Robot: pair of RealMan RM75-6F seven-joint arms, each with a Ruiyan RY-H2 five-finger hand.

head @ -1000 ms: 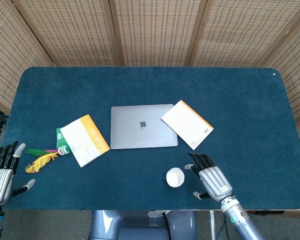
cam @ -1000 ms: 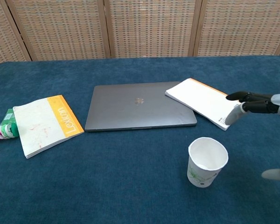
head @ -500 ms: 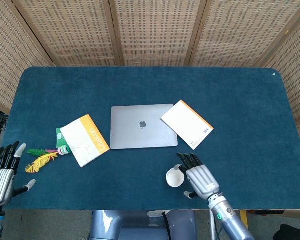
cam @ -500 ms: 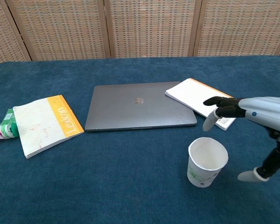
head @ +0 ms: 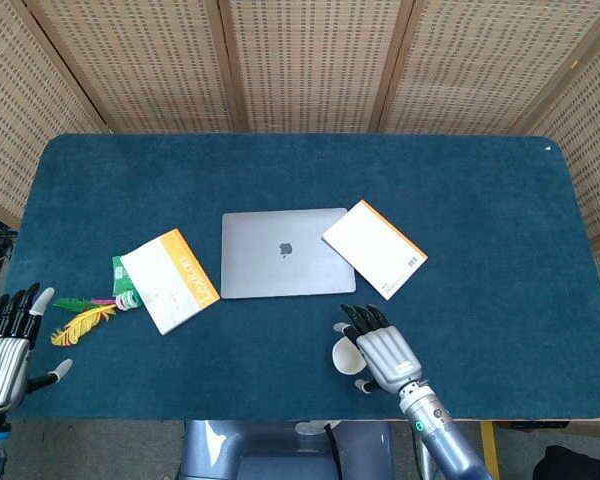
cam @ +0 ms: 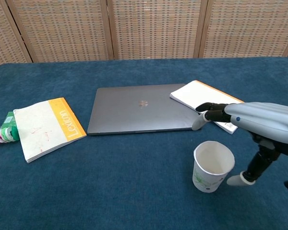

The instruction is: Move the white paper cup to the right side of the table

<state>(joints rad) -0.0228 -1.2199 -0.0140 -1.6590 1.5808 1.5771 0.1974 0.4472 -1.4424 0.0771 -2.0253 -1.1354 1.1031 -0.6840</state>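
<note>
bench point(head: 480, 200): blue cloth surface, fills most of the head view; the free area the cup is meant for lies at frame right, well apart from the cup.
laptop point(head: 285, 252): closed, frame centre, just above the cup. Could be struck by the fingertips if the hand is closed while overshooting.
notebook point(head: 374, 248): white with an orange edge, one corner resting on the laptop, just above the hand. Could be dragged if the fingers are swept upward.
right hand point(head: 380, 350): lower centre of the head view, spread wide, nothing held. In the chest view point(cam: 259, 125) the fingers arch above and behind the rim and the thumb is low, beside the cup's right wall; contact cannot be confirmed.
white paper cup point(head: 346, 353): upright, mouth open, lower centre of the head view, partly covered by the hand; seen clear on the cloth in the chest view point(cam: 212, 166).
risk, tipping: judged most likely. A light empty cup could be toppled if the thumb lands before the fingers.
risk, crushing: thin wall could be buckled by too hard a squeeze.
risk, slip: cup could be dropped in transit if only the rim is pinched.
left hand point(head: 5, 345): lower left corner, fingers apart, idle, empty.
</note>
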